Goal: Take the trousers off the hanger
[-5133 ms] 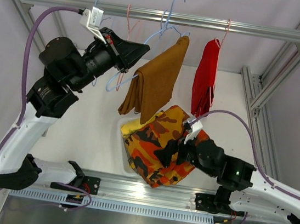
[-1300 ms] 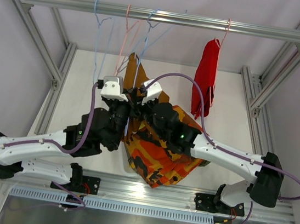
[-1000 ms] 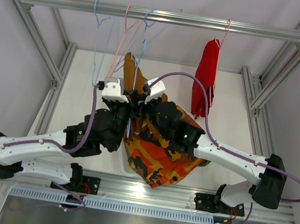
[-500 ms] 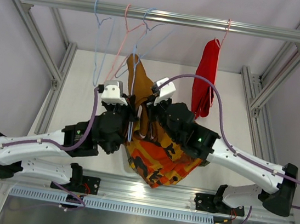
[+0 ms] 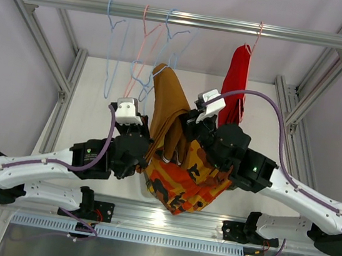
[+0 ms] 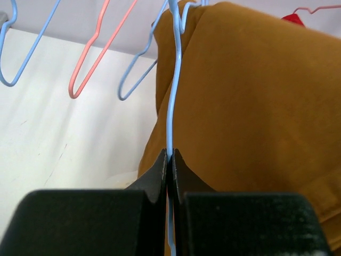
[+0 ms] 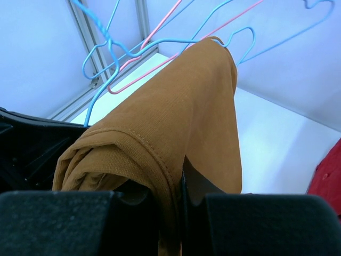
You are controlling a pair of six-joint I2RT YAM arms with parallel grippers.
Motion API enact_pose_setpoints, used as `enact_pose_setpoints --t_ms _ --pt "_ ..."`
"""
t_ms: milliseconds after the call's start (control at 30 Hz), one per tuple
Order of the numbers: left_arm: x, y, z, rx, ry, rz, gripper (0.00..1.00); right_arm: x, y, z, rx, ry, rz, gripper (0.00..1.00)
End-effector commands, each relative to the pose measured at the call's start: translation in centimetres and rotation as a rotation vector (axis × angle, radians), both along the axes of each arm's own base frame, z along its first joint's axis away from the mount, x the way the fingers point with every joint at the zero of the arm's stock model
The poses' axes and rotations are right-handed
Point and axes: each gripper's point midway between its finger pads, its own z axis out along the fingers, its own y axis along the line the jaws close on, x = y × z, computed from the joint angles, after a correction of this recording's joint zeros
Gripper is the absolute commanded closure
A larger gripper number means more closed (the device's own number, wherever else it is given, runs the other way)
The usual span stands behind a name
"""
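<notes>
Since half a second ago, the brown trousers (image 5: 169, 105) have been drawn rightward with the right arm. Their bunched fold is pinched in the right end effector (image 7: 171, 186), while the left end effector (image 6: 169, 160), just beside them, is clamped on the blue hanger wire (image 6: 173, 96). Both grips are shown best by the wrist views. The orange-red patterned trousers (image 5: 183, 180) on the counter (image 5: 97, 112) are seen only from above.

the right tool (image 7: 169, 185) has dragged the brown trousers (image 5: 167, 112) rightward.
</notes>
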Motion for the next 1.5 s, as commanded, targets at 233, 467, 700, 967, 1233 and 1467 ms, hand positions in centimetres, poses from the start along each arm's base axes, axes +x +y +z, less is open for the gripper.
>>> enact_pose_setpoints --t_ms 233,467,700,967,1233,1467 --pt "-0.2 1.1 -0.3 0.005 0.015 0.037 0.99 -1.7 -5.2 12.5 0.314 -0.15 -0.032 1.0" --pt "-0.4 1.8 -3.5 0.094 0.038 0.037 0.99 -2.2 -7.0 13.7 0.329 -0.148 -0.045 1.0" --pt "-0.7 2.4 -5.2 0.055 0.063 0.05 0.99 -2.8 -5.9 13.0 0.325 -0.11 0.013 1.0" --pt "-0.7 2.0 -6.5 0.109 0.122 0.106 0.99 -4.0 -4.5 11.3 0.347 -0.047 0.092 1.0" --pt "-1.1 2.9 -8.0 0.151 0.206 0.241 0.99 -6.0 -4.7 10.8 0.344 -0.02 0.126 1.0" --pt "-1.1 2.5 -9.7 0.153 0.243 0.268 0.99 -5.8 -6.0 11.3 0.3 -0.044 0.034 1.0"
